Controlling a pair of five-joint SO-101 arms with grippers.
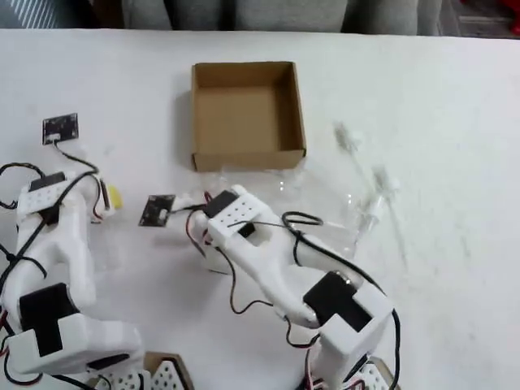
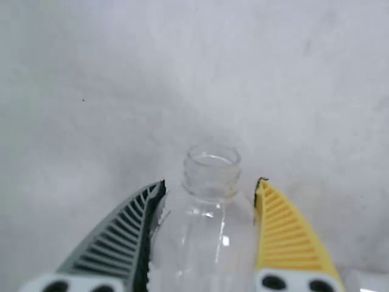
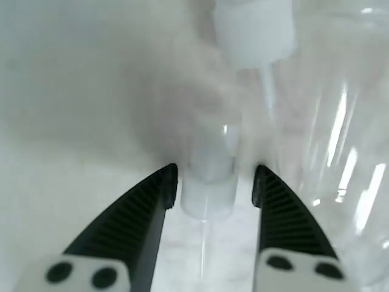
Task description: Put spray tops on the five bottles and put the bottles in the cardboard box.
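The left gripper (image 2: pixel 211 182) is gripping a clear bottle (image 2: pixel 211 170). Its grey and yellow fingers are pressing the shoulders from either side, so they are clamped on the body. The bottle's long axis is running straight out along the fingers, with the open, uncapped neck leading and poking just past the tips.

The right gripper (image 3: pixel 215 168) is straddling a spray top (image 3: pixel 208 194) with its black fingers standing apart. A sliver of space is showing on at least one side of the collar, so I judge it not yet pinched. The top's axis is also lying along the fingers, head away from the wrist and thin tube trailing back toward it. A second bottle (image 3: pixel 340 152) is lying just beside the right fingers, with another top (image 3: pixel 255 30) beyond.

In the high view, the box (image 1: pixel 248 160) is sitting on the table (image 1: pixel 455 97) at 12 o'clock from the right arm (image 1: pixel 268 260) and at about 2 o'clock from the left arm (image 1: pixel 57 244). That is making the right arm the nearer one. The two arms are lying side by side, the left at about 9 o'clock from the right.

The coming move is probably hinging on tube and neck. The top's tube end is pointing back at the right wrist, so it will need turning before meeting the open mouth.
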